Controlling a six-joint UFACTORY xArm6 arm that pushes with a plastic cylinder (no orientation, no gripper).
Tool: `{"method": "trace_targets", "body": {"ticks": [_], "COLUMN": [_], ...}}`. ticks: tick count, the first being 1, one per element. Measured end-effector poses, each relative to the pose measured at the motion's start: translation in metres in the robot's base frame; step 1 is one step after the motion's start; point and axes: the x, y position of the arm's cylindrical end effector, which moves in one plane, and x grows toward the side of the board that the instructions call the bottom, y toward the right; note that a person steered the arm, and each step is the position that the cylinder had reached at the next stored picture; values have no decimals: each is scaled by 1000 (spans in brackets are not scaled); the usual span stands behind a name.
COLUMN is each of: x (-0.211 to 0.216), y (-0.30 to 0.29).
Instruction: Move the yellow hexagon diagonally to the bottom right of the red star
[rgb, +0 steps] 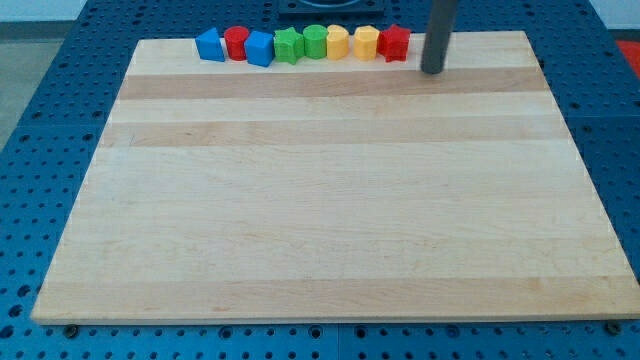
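Eight small coloured plastic blocks stand in a single row along the upper edge of the light wooden board (330, 200), in the upper middle of the frame. From the view's left they read: a blue triangular block (209, 45), a red round block (235, 42), a blue cube-like block (259, 48), a green star-like block (288, 45), a green round block (314, 42), a yellow block (338, 42), the yellow hexagon (366, 42) and the red star (396, 43). Neighbouring blocks touch or nearly touch, so the row acts as a packed line; which of the two yellow blocks is the hexagon is a judgement, since their outlines are small here.

The arm carries no gripper, so there is nothing to open or close. It ends in a straight dark rod, and my tip (432, 72) rests on the board just to the view's right of the red star and slightly below the row, apart from every block.

The yellow hexagon sits directly to the view's left of the red star, touching it. The target spot, below and to the right of the star, is about where my tip stands now. The hexagon is hemmed in on both sides, so it probably has to be pushed down out of the row first, then right.
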Motion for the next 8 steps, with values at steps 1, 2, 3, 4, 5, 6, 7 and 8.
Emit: {"method": "trace_targets", "body": {"ticks": [1,2,3,4,5,6,7,8], "x": [-9,-43,-78,-79,-79,-77,-39,16], "y": [54,72,76,67,-5,-86,-132,-137]}}
